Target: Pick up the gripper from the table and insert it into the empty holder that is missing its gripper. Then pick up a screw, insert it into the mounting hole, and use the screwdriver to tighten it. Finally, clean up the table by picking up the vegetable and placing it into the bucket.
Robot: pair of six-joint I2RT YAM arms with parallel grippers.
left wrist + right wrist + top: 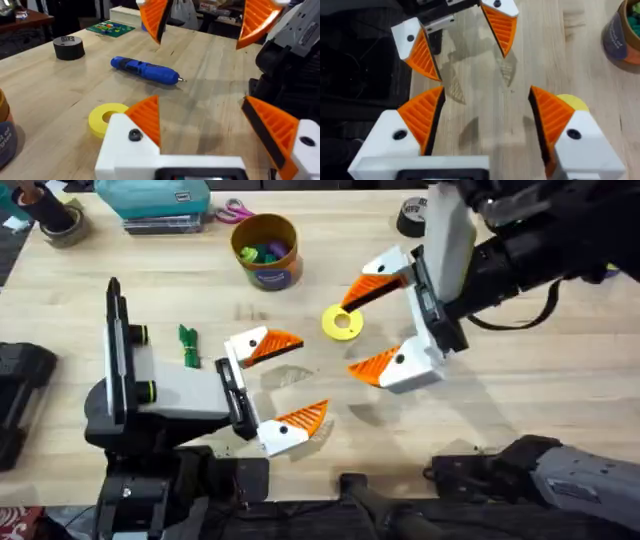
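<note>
Lying past the yellow disc (106,118), screwdriver (145,70), left wrist view

Pale wood-grain table (560,390); glossy blue plastic screwdriver (145,70).

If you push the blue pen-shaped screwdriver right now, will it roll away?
Probably a little. The blue pen-shaped screwdriver lies on its side on the smooth wooden table, and its body looks round. It looks stiff and hard, so it shouldn't bend.
</note>
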